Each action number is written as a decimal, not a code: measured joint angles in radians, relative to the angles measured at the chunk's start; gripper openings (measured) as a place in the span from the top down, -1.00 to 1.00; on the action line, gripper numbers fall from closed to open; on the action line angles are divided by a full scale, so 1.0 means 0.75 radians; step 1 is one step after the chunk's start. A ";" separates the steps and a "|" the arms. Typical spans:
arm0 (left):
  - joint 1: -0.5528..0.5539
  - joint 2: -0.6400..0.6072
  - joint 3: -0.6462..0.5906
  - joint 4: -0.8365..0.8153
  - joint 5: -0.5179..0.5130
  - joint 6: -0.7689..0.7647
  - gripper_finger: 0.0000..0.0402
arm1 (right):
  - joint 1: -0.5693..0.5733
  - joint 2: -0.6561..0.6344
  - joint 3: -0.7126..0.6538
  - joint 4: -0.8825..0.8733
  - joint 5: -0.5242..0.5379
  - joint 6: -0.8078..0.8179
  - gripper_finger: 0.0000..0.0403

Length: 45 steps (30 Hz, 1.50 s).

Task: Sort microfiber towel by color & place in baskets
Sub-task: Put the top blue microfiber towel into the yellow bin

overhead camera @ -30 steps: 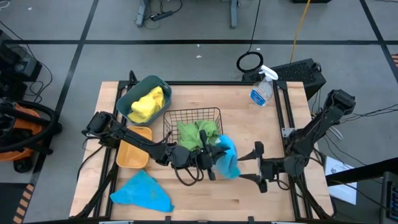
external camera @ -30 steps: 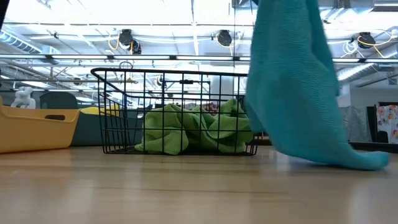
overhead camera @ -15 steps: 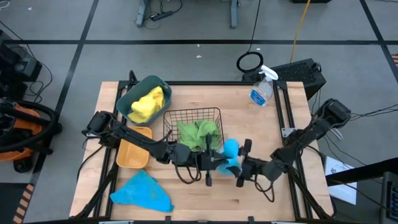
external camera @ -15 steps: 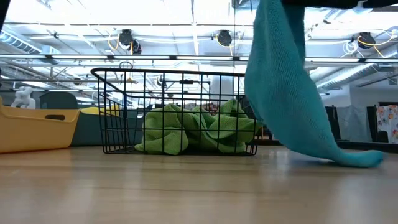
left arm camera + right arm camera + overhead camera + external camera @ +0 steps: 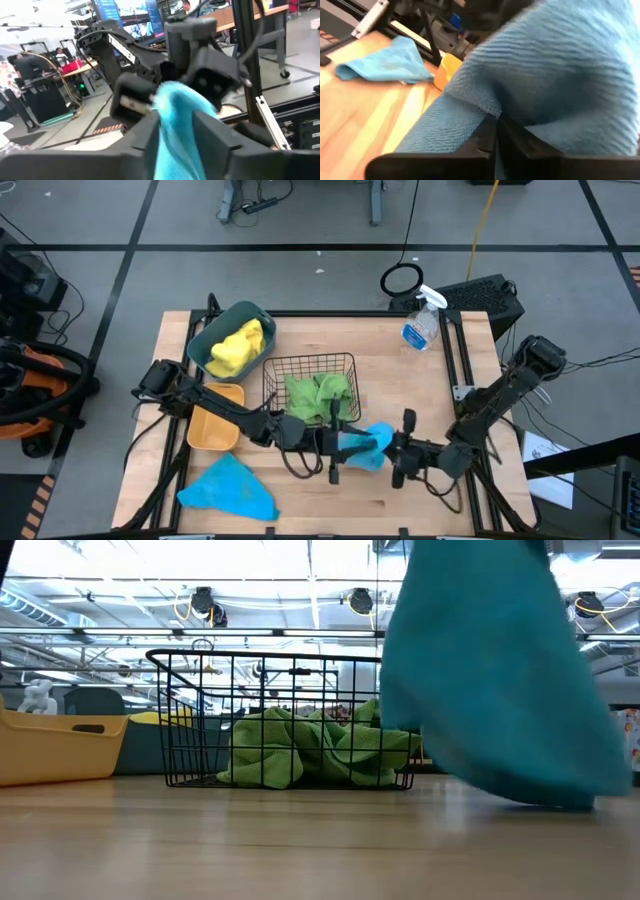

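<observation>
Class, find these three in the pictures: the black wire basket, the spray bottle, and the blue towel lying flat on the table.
black wire basket [image 5: 275, 370]: high view, bare left rim.
spray bottle [image 5: 422, 328]: high view, clear body.
blue towel lying flat [image 5: 228, 488]: high view, middle of the cloth.

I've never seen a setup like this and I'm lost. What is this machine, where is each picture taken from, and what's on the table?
It is a robot with two dark arms at a wooden table. One picture looks straight down, one looks level across the tabletop, and two come from cameras on the wrists. The left gripper and right gripper meet at a blue towel, both on it; the right one is shut on it. Nearby stand a teal tub with a yellow towel, a wire basket with green towels, and an orange bin. Another blue towel and a spray bottle also lie there.
</observation>
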<state>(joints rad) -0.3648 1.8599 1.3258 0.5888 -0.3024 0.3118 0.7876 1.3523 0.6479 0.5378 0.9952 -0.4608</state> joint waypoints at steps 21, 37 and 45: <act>-0.080 0.081 0.000 0.162 -0.117 0.212 -0.24 | 0.221 -0.442 0.000 -0.373 -0.185 0.111 1.00; 0.042 0.340 0.230 0.172 0.048 -0.015 -0.35 | 0.100 -0.442 0.000 -0.276 -0.181 -0.039 1.00; 0.009 0.285 0.247 0.042 0.013 0.020 0.91 | 0.136 -0.447 0.000 -0.516 -0.090 0.258 0.73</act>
<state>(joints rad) -0.3584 2.0733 1.5108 0.6201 -0.2928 0.3271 0.8895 1.0168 0.6479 0.1510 0.9280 -0.2671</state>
